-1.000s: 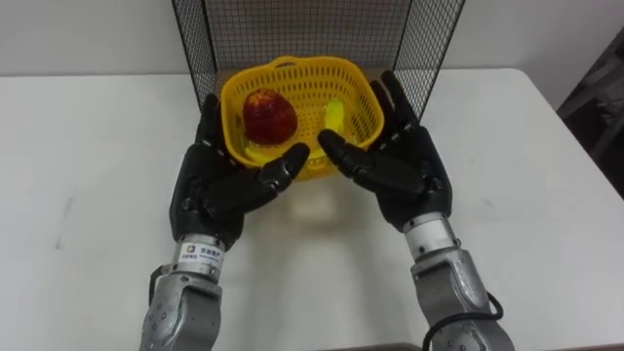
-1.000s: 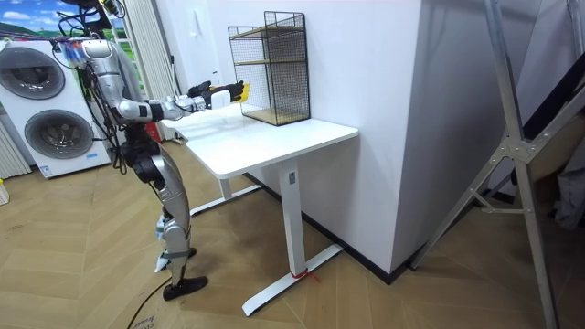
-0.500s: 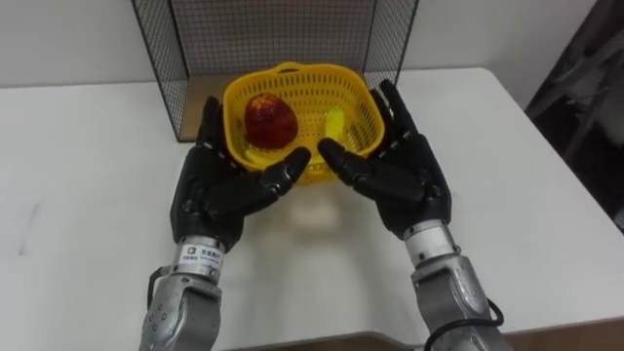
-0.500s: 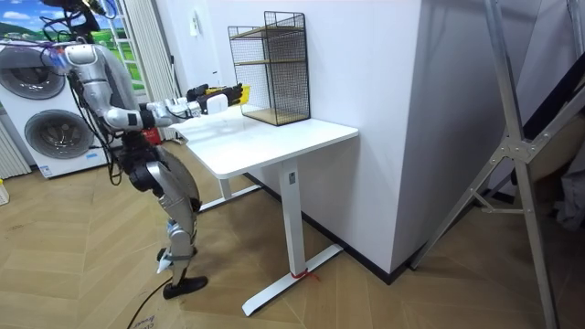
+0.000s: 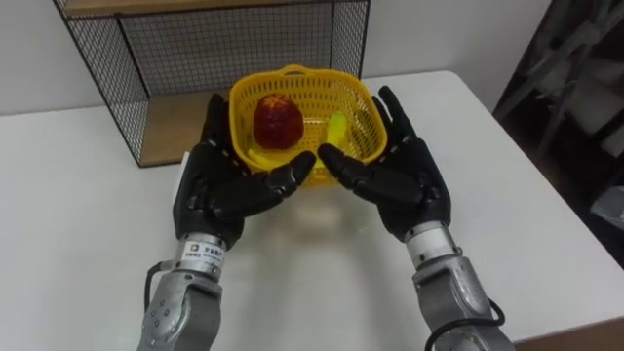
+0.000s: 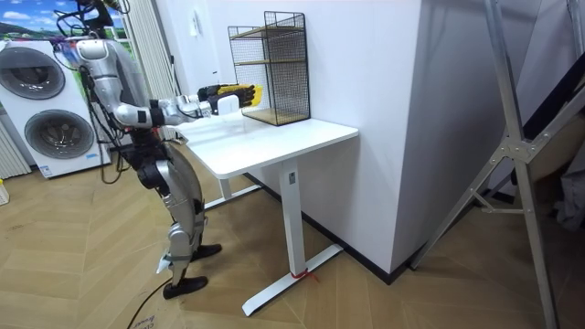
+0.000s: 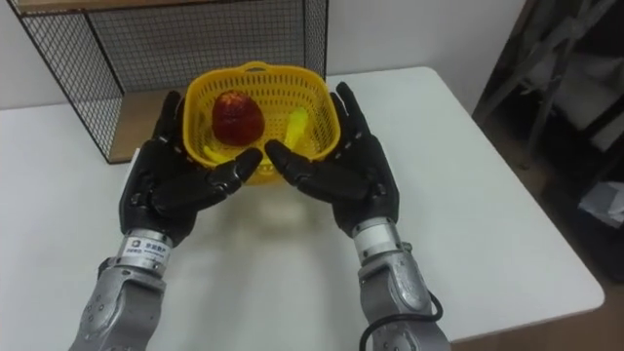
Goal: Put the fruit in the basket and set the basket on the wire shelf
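White wall backs the room, with two washing machines (image 6: 50, 110) at the room view's left. The robot stands beside them at the white table's (image 5: 78, 224) edge, both arms stretched out over the tabletop. A black wire shelf (image 5: 107, 68) with a wooden bottom board sits at the table's far edge against the wall.

From the head camera, going left to right: the left hand (image 5: 219, 190) lies flat against the left wall of the yellow basket (image 5: 361, 127). Its fingers are straight and spread up the side, and its thumb reaches across under the near rim. The basket is held up off the table between the two palms, right in front of the shelf's lower compartment, towards that compartment's right end. I can't tell whether its far rim has crossed the shelf's front edge.

Inside the basket, a red fruit (image 5: 277, 122) sits on the left and a small yellow-green fruit (image 5: 336, 127) leans against the right wall. The right hand (image 5: 405, 185) mirrors the left, fingers straight against the basket's right wall and thumb pointing inward, nearly meeting the other thumb.

At the room view's right, a grey metal stand (image 6: 512, 137) is well apart from the table.
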